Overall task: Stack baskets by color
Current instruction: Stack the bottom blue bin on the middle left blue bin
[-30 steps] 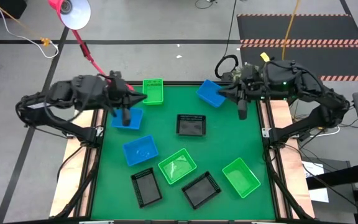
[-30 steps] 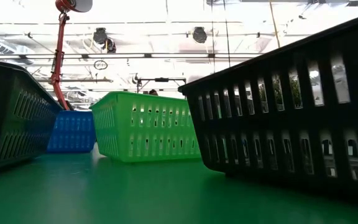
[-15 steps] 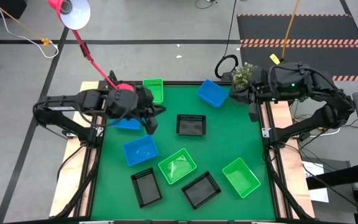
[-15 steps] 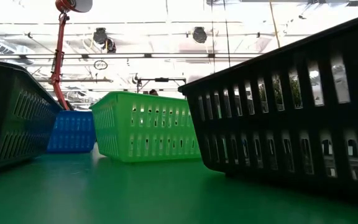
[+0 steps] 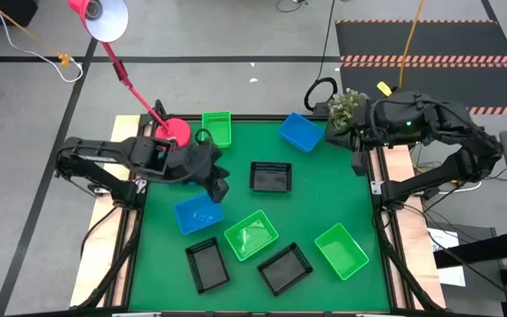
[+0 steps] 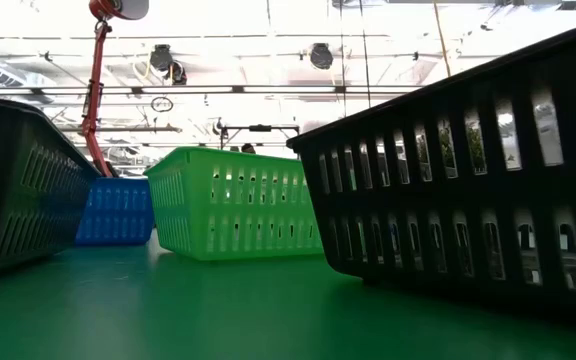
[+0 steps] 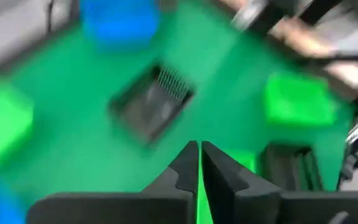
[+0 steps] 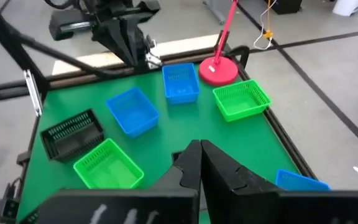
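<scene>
Several baskets rest on their bottoms on the green table. Blue ones: [image 5: 299, 131], [image 5: 199, 213] and one by the pink lamp base [image 8: 180, 82]. Green ones: [image 5: 217, 129], [image 5: 252, 234], [image 5: 341, 250]. Black ones: [image 5: 270, 177], [image 5: 207, 264], [image 5: 284, 268]. My left gripper [image 5: 219, 187] hangs shut and slanting down, above bare table between the near-left blue basket and the middle black one. It holds nothing [image 7: 199, 163]. My right gripper [image 5: 359, 164] waits shut at the table's far right edge [image 8: 199, 155]. The low view shows neither gripper.
A pink lamp base [image 5: 176, 131] with its red stem stands at the far left corner, and a small potted plant [image 5: 345, 106] at the far right corner. The table's middle right is bare green [image 5: 328, 189]. In the low view, basket walls [image 6: 233, 205] stand close to the camera.
My left gripper has left the far-left blue basket, which stays on the table. It has swung toward the table's middle and near side, sinking and rolling about its own axis. My right gripper has drawn back a little toward the right edge.
</scene>
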{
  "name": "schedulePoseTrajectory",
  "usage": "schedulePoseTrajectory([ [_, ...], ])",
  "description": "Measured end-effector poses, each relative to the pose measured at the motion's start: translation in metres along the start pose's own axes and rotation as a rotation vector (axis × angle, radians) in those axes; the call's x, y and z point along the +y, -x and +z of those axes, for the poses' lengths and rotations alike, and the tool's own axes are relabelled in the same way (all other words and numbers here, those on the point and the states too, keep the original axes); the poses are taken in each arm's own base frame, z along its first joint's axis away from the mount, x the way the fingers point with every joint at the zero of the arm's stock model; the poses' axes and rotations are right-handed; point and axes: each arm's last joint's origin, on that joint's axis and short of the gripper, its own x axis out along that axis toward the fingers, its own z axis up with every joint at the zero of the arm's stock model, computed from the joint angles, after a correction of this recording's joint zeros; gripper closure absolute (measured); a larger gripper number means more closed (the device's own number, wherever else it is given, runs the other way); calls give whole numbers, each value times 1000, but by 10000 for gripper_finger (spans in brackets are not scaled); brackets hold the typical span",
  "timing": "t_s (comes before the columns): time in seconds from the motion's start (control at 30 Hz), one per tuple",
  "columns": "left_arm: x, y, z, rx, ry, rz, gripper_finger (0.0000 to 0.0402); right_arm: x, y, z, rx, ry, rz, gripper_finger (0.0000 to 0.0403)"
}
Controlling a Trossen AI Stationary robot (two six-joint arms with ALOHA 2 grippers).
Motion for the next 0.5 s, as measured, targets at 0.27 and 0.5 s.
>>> schedulePoseTrajectory([
  [0.27,10,4,-35,241,205,251,295,2,-16,-10,76,-15,43,403],
  [0.5,17,-9,-61,379,265,329,252,3,-24,-16,111,-7,46,403],
])
